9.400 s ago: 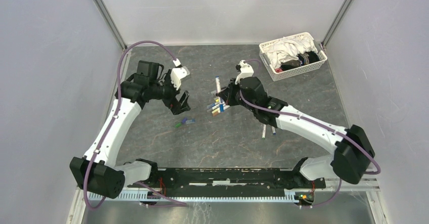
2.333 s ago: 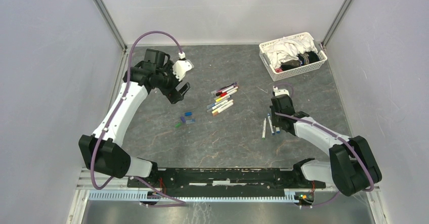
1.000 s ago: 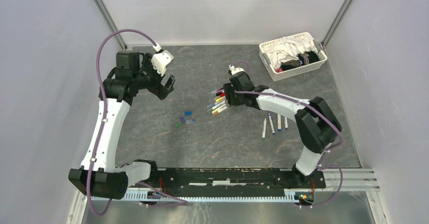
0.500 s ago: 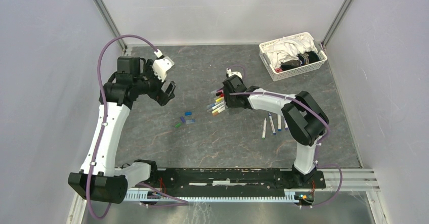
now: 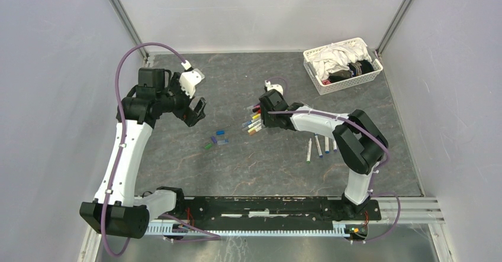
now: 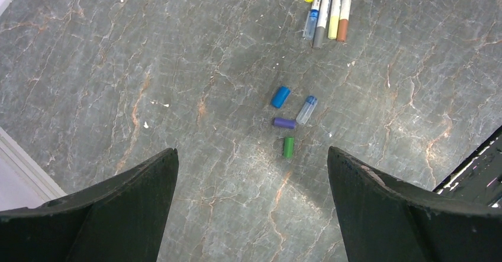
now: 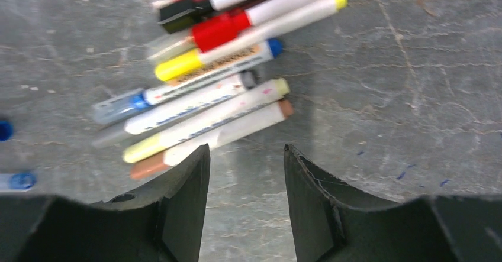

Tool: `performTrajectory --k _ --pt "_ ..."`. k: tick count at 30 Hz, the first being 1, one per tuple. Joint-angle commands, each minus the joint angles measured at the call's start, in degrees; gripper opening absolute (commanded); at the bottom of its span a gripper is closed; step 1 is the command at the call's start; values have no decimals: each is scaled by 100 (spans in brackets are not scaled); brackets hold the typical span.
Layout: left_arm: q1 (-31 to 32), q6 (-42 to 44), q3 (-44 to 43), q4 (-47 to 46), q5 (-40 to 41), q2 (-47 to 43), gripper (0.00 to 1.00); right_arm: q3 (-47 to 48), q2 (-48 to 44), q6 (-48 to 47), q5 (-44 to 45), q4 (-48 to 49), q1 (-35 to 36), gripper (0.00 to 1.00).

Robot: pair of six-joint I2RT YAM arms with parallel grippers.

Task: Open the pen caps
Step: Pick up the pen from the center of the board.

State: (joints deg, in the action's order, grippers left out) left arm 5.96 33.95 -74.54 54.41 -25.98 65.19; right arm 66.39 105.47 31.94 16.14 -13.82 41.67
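Blue, clear, purple and green pen caps [image 6: 285, 122] lie loose on the grey marbled table [image 6: 118, 67], just left of the pens [image 7: 219, 30]. The pens sit side by side in a tight cluster at mid-table, with ends in red, yellow, black, blue and brown. Orange lettering runs along one barrel, too blurred to read. The right gripper [image 7: 245, 155] hovers at the cluster's edge, fingers apart and clasping nothing. Two seconds earlier it was beside the separate pens [image 5: 318, 145] further right. The left gripper [image 6: 251, 151] hangs spread wide above the loose caps. The right wrist view cuts off the cluster's far side.
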Motion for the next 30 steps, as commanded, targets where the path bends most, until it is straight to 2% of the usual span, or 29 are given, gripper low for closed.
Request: performTrajectory --k 1,6,11,23,30 --pt "-23 218 6 119 -150 -152 100 551 -62 245 95 41 184 54" --pt "-24 439 -94 419 -113 -109 100 992 437 139 319 -281 197 53" --pt "-21 779 -220 802 34 -72 100 903 670 -9 605 -393 196 50" --pt "-23 1409 -1028 1635 146 279 100 316 403 -115 878 -294 201 44" --pt "-24 1351 -886 1567 131 215 100 -102 10 -136 735 -116 201 45"
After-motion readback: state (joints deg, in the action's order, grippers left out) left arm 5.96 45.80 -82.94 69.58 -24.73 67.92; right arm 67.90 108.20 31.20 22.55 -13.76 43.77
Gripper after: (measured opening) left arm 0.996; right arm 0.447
